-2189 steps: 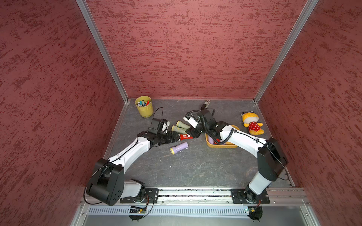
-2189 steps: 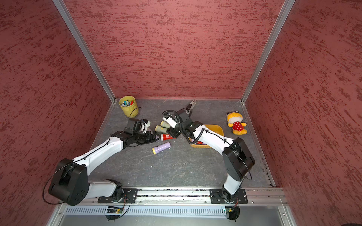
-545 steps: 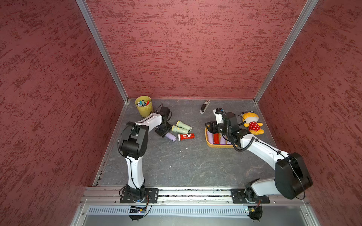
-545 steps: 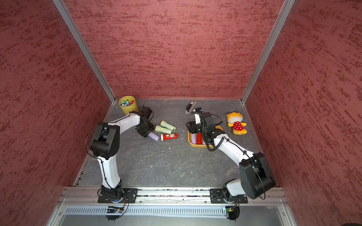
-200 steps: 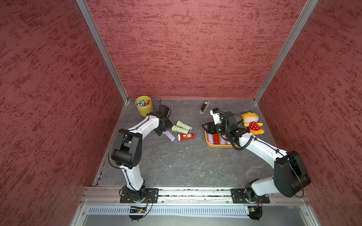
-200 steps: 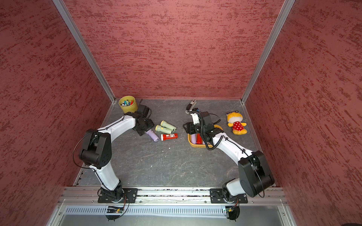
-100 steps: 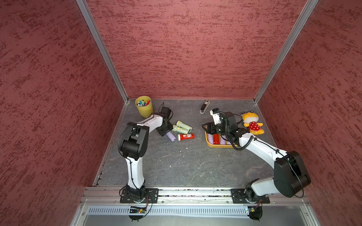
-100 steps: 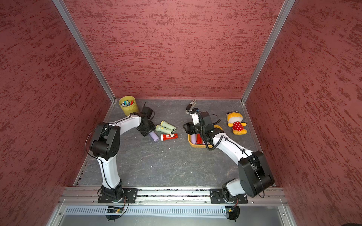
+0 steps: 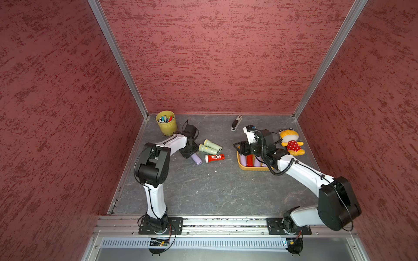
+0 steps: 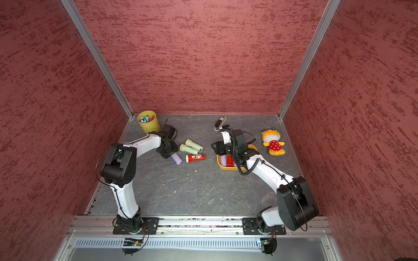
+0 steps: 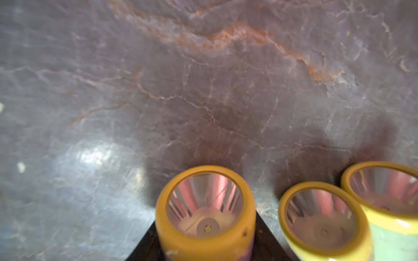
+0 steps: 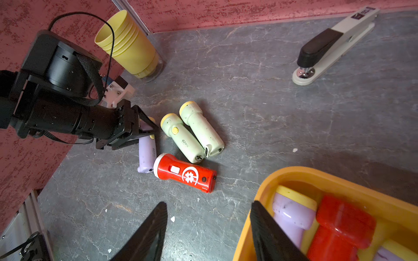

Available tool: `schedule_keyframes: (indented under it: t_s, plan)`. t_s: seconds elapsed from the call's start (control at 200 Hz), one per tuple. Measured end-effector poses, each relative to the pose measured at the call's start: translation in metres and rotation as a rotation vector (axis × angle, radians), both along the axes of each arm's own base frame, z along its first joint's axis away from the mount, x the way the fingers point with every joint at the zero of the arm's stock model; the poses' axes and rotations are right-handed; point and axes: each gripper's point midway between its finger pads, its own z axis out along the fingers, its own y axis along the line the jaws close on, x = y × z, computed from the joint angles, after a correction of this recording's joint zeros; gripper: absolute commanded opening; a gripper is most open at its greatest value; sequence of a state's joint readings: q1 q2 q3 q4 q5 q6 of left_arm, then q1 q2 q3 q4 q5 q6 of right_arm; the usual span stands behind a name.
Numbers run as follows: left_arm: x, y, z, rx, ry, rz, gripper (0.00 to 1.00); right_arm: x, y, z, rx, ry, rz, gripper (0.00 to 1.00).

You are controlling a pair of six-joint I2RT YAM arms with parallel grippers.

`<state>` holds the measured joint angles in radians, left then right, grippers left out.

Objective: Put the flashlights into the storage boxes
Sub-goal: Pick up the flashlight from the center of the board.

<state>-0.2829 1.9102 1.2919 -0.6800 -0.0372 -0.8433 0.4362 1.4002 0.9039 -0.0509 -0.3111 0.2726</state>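
The task looks about half done. In both top views the tub [image 9: 251,168] sits right of centre on the floor and already holds torches lying side by side. A lilac one, a red one and at least one more lilac one show. The right arm hides the rest of the inside, so I cannot tell the exact count.

Four torches are left on the floor in a loose cluster left of centre, well apart from the tub. Two green torches [image 9: 209,146] lie touching along their length. The red torch [image 9: 214,157] lies just below them in the frame, its head just beside the tail of the lilac torch [image 9: 196,158] at the cluster's left edge.

The left gripper [image 9: 189,153] is down at that lilac torch, jaws clamped on its yellow head end. The left wrist view shows the head [image 11: 204,212] between the black jaws, with the two green heads just beside it. The body appears to rest on the floor, so I judge the grasp made and the lift not yet begun.

The right gripper [image 12: 208,203] hangs by the tub's upper left corner, jaws apart with nothing between them.

What remains, by my reckoning, is to carry this lilac torch to the tub, then the green pair and the red one; room in the tub looks tight
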Motion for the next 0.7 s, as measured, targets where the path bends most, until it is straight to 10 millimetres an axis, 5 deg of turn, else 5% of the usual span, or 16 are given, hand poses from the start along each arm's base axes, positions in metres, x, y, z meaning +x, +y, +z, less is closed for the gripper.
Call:
schedule_keyframes:
  t_s: [0.506,0.561,0.701]
  plan:
    - [-0.004,-0.033,0.087,-0.008,-0.278,-0.195,0.31,-0.006,0.0,0.014,0.109,-0.084,-0.017,0.6]
    - [-0.005,-0.041,0.095,-0.021,-0.321,-0.236,0.22,-0.006,0.001,0.016,0.124,-0.098,-0.014,0.6]
    - [-0.009,-0.063,0.105,-0.091,-0.417,-0.34,0.19,-0.01,0.003,0.011,0.154,-0.111,-0.001,0.6]
